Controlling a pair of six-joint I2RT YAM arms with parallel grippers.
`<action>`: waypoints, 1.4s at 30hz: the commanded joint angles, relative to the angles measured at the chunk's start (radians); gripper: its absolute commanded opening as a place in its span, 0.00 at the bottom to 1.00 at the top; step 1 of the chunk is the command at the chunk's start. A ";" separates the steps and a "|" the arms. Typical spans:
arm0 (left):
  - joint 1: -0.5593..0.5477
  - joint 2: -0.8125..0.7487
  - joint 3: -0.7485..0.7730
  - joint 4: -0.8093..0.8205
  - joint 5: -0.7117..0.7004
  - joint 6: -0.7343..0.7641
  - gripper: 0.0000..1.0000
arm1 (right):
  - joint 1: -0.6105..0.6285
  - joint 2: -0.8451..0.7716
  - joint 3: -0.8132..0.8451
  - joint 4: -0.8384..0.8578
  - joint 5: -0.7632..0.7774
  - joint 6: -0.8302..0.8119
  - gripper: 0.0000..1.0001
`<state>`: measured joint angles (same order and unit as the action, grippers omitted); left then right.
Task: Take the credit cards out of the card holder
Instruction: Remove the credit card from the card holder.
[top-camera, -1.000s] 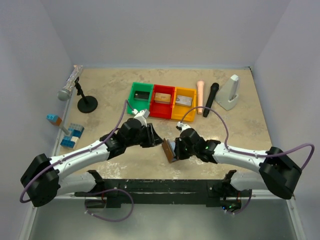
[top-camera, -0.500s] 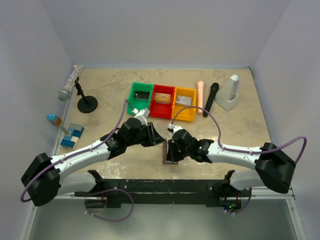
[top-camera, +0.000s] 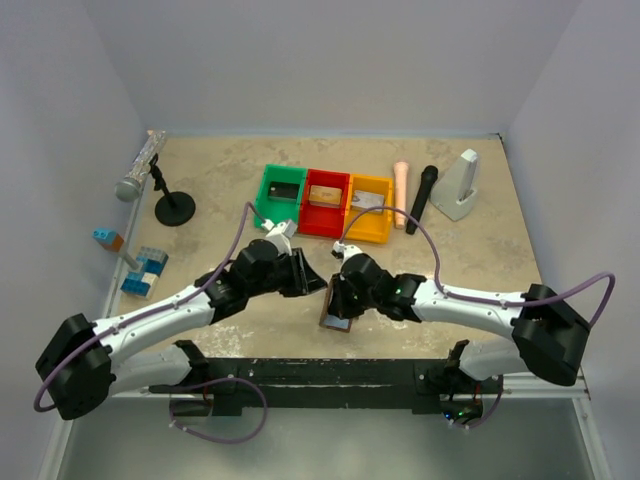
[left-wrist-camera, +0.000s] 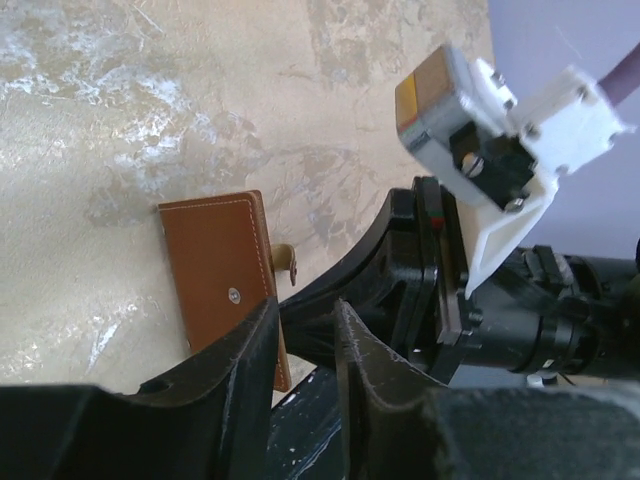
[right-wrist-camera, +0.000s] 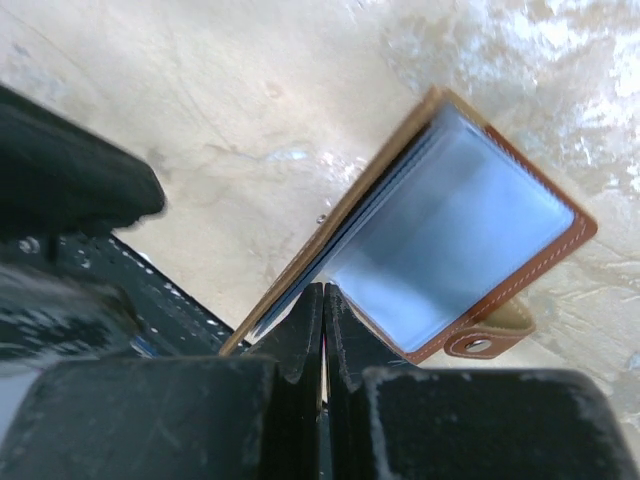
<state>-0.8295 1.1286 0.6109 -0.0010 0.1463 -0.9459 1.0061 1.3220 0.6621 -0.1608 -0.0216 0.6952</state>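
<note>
The brown card holder (top-camera: 335, 320) sits tilted near the table's front edge, partly open, with its grey-blue lining (right-wrist-camera: 450, 260) showing. Its brown outside shows in the left wrist view (left-wrist-camera: 215, 270). My right gripper (top-camera: 344, 300) is shut, its tips (right-wrist-camera: 322, 290) pinching the holder's open edge. My left gripper (top-camera: 312, 284) is just left of it, open and empty (left-wrist-camera: 305, 312). A dark card (top-camera: 284, 190) lies in the green bin (top-camera: 266, 192), a tan card (top-camera: 323, 195) in the red bin (top-camera: 326, 222), and a silvery card (top-camera: 368, 202) in the yellow bin (top-camera: 368, 232). No card shows in the holder.
A microphone (top-camera: 138, 170) on a black stand (top-camera: 175, 210) is at the far left, with blue blocks (top-camera: 143, 272) nearer. A peach cylinder (top-camera: 400, 188), a black stick (top-camera: 421, 198) and a white wedge (top-camera: 458, 186) lie right of the bins. A black rail (top-camera: 320, 375) runs along the near edge.
My right gripper has carried the card holder slightly left, turning it so the lining faces up. My left gripper has shifted slightly toward it.
</note>
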 joint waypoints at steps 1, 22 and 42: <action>-0.017 -0.096 -0.078 0.033 0.003 0.076 0.38 | 0.003 -0.007 0.085 -0.037 0.038 -0.013 0.00; -0.063 -0.047 -0.112 0.116 -0.033 0.205 0.61 | -0.040 0.068 0.105 -0.006 -0.018 0.021 0.15; -0.122 0.019 -0.132 0.078 -0.136 0.262 0.54 | -0.047 0.069 0.116 -0.006 -0.044 0.021 0.15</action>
<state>-0.9478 1.1229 0.4721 0.0616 0.0280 -0.7120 0.9615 1.4017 0.7670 -0.2016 -0.0486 0.7029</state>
